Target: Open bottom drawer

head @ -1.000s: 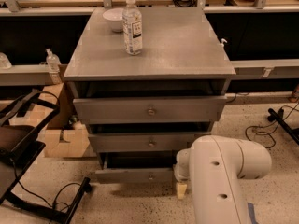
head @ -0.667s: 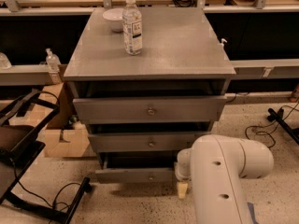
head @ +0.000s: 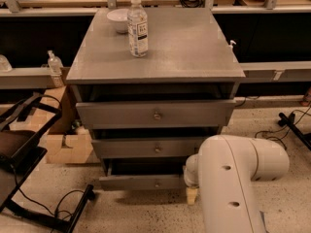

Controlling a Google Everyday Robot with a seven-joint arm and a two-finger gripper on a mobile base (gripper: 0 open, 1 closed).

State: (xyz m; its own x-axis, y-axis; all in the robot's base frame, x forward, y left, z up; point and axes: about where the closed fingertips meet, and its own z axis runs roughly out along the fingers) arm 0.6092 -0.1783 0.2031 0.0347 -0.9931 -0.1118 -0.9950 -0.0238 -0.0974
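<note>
Nothing changes: the bottom drawer (head: pixel 141 182) stays a little open and the gripper (head: pixel 192 194) waits at its right end, whether closed I cannot tell.

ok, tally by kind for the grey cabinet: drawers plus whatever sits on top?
Drawers: 3 (top drawer, middle drawer, bottom drawer)
Water bottle: 1
White bowl: 1
Total: 5
The gripper is low, beside the bottom drawer's right end.
</note>
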